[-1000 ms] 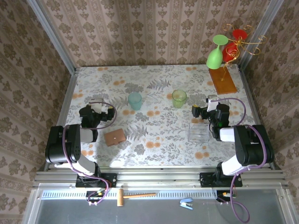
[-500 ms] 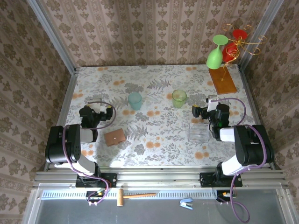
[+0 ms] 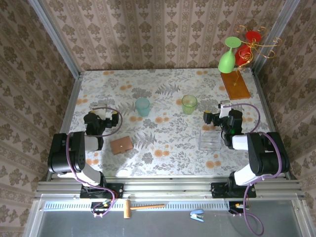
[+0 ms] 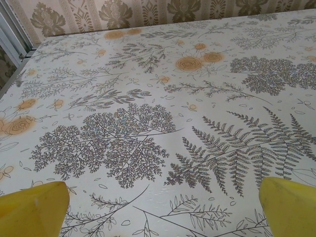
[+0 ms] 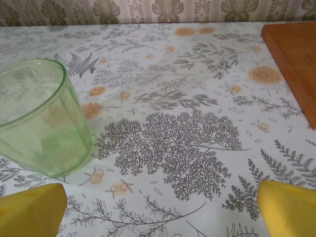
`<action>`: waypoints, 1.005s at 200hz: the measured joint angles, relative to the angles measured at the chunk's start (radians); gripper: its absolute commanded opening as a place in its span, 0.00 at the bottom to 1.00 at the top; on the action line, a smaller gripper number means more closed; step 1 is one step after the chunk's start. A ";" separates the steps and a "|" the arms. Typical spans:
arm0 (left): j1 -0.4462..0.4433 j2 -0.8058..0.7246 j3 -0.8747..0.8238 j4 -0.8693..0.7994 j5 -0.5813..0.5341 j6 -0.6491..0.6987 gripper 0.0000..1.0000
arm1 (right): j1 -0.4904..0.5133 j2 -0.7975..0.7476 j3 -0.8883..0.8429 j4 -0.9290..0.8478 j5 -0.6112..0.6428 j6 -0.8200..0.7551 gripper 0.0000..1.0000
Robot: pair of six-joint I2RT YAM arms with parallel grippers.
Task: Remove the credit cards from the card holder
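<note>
Gaping wide, left end effector [image 4: 162, 206] and right end effector [image 5: 160, 205]; closed card holder [image 3: 121, 145] on open tablecloth [image 3: 168, 140].

The top camera is looking down from above and behind the arms [image 3: 69, 153], taking in the whole table [image 3: 163, 148] and the far wall [image 3: 163, 34]. Both wrist cameras are sitting low and close over the table, facing that wall. The right one is sharing the green cup [image 3: 189, 104] and wooden base [image 3: 235, 86] with the top view, the cup nearest.
</note>
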 measured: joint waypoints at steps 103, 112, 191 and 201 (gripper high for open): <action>-0.026 -0.301 0.075 -0.363 -0.135 -0.078 1.00 | 0.000 -0.209 0.121 -0.380 0.053 0.056 1.00; -0.026 -0.320 0.105 -0.432 -0.141 -0.101 1.00 | 0.000 -0.239 0.136 -0.435 0.060 0.072 1.00; -0.026 -0.447 0.370 -1.034 -0.040 -0.314 1.00 | 0.000 -0.368 0.279 -0.968 0.084 0.281 0.96; -0.026 -0.454 0.426 -1.116 -0.024 -0.325 1.00 | 0.000 -0.368 0.288 -1.031 0.084 0.306 0.96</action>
